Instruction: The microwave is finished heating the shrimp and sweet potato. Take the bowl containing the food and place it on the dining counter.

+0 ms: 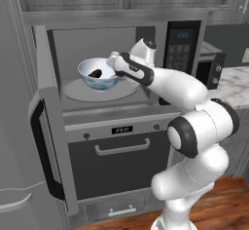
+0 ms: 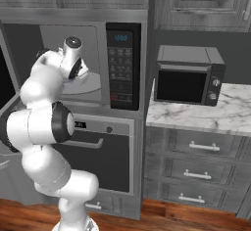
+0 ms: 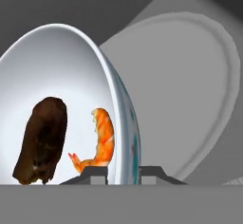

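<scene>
The microwave [image 1: 121, 68] stands with its door [image 1: 48, 126] swung wide to the left, so that step is behind us. The tool [image 3: 122, 172] reaches into the cavity and pinches the near wall of the bowl [image 1: 98, 74]: in the hand view one fingertip [image 3: 95, 173] sits inside the rim and the other outside, the thin rim running up between them, so the jaws are closed narrow on the bowl's edge.

The bowl looks lifted a little off the turntable [image 1: 99, 90]; in the left base view it hangs over the grey disc with a shadow below, and in the hand view the disc lies well behind it. It tilts somewhat toward the tool. The sweet potato [image 3: 42, 140] and the shrimp [image 3: 98, 144] both rest inside, side by side and just apart.

So the grasp is made and the lift seems begun, by my judgement. What is left is the larger part: drawing the bowl out through the opening without knocking the frame, carrying it away level enough that the food stays in, and setting it on the dining tabletop. A marble tabletop [image 2: 206, 112] lies to the right, carrying a small black appliance [image 2: 188, 76]; whether that is the one meant I cannot tell. The bowl is well apart from it.
</scene>
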Available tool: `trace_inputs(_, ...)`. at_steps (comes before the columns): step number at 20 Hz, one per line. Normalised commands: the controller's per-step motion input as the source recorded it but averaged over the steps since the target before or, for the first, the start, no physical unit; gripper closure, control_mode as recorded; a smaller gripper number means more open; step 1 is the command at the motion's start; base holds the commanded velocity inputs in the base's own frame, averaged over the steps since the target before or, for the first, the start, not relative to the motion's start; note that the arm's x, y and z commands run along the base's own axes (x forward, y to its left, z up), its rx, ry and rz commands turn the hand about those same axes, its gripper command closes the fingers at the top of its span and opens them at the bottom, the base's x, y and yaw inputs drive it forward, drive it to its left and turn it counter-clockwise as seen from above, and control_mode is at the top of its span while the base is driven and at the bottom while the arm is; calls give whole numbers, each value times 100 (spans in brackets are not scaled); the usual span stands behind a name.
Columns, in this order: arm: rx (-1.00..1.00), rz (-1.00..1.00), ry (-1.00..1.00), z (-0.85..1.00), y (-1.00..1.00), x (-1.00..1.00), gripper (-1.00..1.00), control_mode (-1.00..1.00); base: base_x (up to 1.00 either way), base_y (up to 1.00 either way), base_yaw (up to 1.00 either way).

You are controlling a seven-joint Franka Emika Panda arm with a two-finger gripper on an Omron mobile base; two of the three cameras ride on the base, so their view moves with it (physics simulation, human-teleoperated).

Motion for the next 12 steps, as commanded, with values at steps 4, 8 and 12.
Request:
trace_inputs(4, 2, 0, -19, 3, -18, -100, 100, -100, 0, 0, 0)
trace_inputs(8, 1, 0, -11, 21, -22, -100, 100, -100, 0, 0, 0)
trace_inputs(12, 0, 0, 0, 55, -25, -100, 100, -100, 0, 0, 0)
